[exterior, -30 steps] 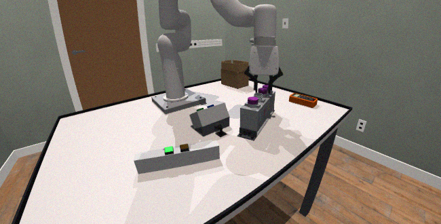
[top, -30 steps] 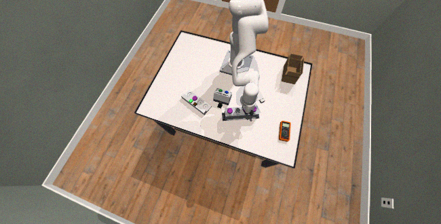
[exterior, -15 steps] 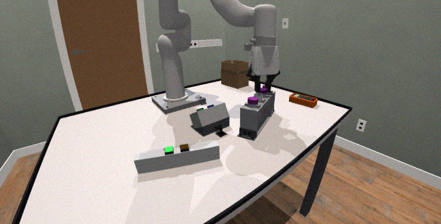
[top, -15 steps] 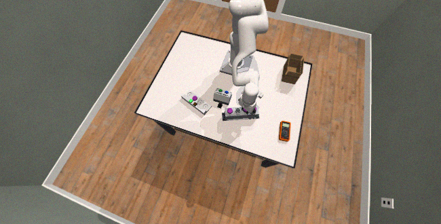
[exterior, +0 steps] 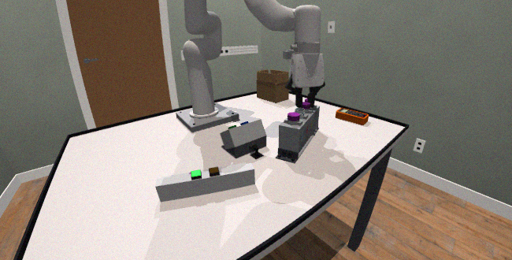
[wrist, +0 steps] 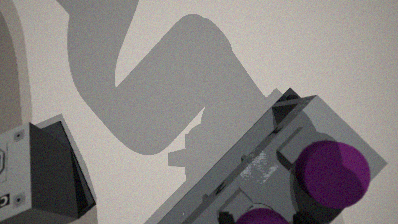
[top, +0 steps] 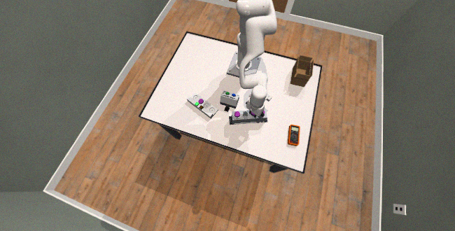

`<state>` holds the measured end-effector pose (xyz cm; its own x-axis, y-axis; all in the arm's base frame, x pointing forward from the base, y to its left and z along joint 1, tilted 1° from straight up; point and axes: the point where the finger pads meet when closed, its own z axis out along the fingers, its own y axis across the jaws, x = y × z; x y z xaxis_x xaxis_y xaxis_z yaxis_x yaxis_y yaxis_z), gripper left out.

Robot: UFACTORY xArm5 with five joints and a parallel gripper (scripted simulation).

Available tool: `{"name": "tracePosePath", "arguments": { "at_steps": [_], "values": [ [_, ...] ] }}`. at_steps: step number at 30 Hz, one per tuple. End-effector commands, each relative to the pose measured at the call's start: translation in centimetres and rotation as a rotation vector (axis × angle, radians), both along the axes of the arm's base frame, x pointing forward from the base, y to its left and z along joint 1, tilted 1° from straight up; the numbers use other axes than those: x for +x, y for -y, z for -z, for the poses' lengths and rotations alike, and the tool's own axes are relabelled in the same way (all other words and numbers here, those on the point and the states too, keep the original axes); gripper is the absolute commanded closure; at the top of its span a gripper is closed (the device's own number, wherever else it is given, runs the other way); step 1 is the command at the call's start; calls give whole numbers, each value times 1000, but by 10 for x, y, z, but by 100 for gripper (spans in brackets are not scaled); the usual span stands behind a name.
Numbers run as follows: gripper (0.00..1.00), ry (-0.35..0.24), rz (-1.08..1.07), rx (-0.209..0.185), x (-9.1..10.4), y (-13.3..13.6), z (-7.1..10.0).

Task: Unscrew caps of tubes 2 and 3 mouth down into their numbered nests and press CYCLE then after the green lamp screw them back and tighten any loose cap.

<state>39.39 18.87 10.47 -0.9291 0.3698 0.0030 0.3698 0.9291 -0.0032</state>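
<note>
The grey decapping station (top: 248, 116) stands near the table's front. My gripper (exterior: 306, 103) points straight down over it and is shut on a purple cap (exterior: 306, 105) that sits on the second tube from the arm's left. In the wrist view this cap (wrist: 260, 218) shows at the bottom edge, with tube 1's cap (wrist: 332, 173) beyond it. Tube 4's cap (top: 237, 114) is on. The tube next to it (top: 245, 114) looks open. One purple cap (top: 200, 101) lies in the cap tray (top: 202, 106). The tray's green lamp (exterior: 195, 174) is lit.
The key housing (top: 229, 97) with the green key (top: 227, 93) and blue key (top: 233, 94) stands between tray and station. A cardboard box (top: 302, 70) is at the back. An orange multimeter (top: 293, 134) lies near the front edge.
</note>
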Motion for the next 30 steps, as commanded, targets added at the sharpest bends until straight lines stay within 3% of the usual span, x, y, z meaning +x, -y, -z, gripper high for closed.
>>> {"name": "tracePosePath", "arguments": {
  "at_steps": [1,3,30],
  "values": [
    [100,9,146,-5,2,-1,-1],
    [100,9,146,-5,2,-1,-1],
    [100,13,1260,-3,2,-1,0]
  ]
}}
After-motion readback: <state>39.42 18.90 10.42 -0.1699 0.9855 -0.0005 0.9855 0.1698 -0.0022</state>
